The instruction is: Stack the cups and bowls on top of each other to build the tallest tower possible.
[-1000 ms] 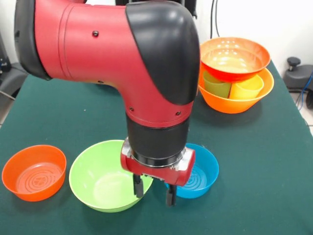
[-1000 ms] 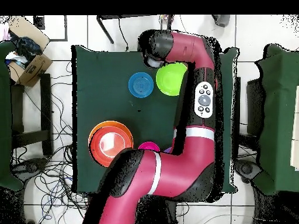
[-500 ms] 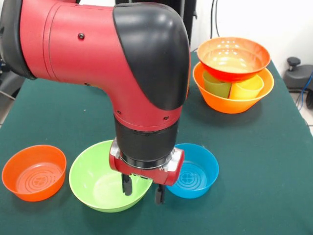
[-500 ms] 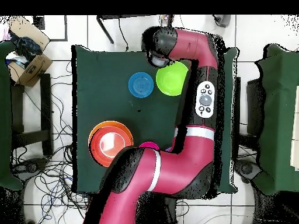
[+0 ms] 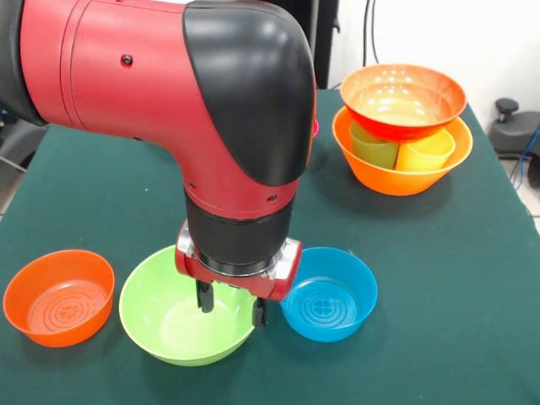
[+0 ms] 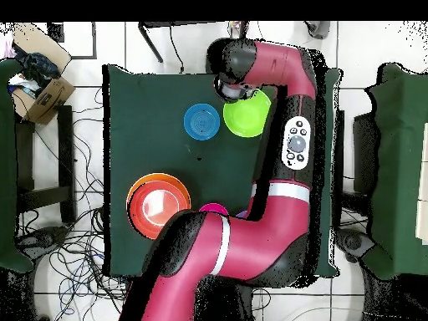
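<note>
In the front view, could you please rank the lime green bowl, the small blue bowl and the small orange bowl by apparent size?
1. lime green bowl, plainly widest.
2. small blue bowl and small orange bowl: these look about alike, so I would not rank them.

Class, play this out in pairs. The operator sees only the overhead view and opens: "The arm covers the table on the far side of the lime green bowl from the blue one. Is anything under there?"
Observer: Yes. A small orange bowl stands upright beside the lime green bowl, not touching it.
Operator: How does the gripper stand?
Observer: Open, with one finger above the lime green bowl and the other at its rim on the small blue bowl's side.
Operator: What is beneath the red-orange bowl?
Observer: A green cup and a yellow cup stand in the big orange bowl, and the red-orange bowl sits over them.
</note>
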Robot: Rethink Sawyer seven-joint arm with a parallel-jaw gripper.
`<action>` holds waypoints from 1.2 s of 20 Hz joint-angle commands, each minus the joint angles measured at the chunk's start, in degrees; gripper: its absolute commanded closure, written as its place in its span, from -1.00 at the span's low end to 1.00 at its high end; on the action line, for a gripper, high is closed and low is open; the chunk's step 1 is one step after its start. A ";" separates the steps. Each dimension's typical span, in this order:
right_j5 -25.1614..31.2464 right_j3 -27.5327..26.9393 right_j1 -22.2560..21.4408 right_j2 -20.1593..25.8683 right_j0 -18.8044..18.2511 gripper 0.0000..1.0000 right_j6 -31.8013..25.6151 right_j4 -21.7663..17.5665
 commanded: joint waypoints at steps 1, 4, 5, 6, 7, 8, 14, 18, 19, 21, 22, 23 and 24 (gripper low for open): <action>-1.29 9.28 -2.33 0.59 -0.32 -1.00 -15.79 -2.46; -3.05 11.10 -2.41 1.39 -0.11 -1.00 -14.56 -1.39; -3.88 12.31 -2.93 1.45 0.03 -1.00 -13.86 -1.15; -4.80 13.74 -3.49 1.53 0.14 -1.00 -13.19 -0.90; -5.47 15.03 -4.13 1.66 0.26 -1.00 -12.62 -0.64; -6.20 16.50 -4.81 1.85 0.26 -1.00 -12.06 -0.31; -7.48 21.19 -8.00 2.66 1.26 -1.00 -8.72 1.12; -8.68 21.92 -8.23 3.51 2.26 -1.00 -6.70 1.44; -9.13 21.98 -8.19 3.58 2.51 -1.00 -6.29 1.38; -9.73 21.99 -8.12 3.61 2.97 -1.00 -5.68 1.15; -9.84 22.11 -8.30 3.46 3.31 -1.00 -5.41 0.97; -10.16 22.23 -8.40 3.30 3.51 -1.00 -5.28 0.77; -10.63 22.35 -8.44 3.16 3.67 -1.00 -5.10 0.57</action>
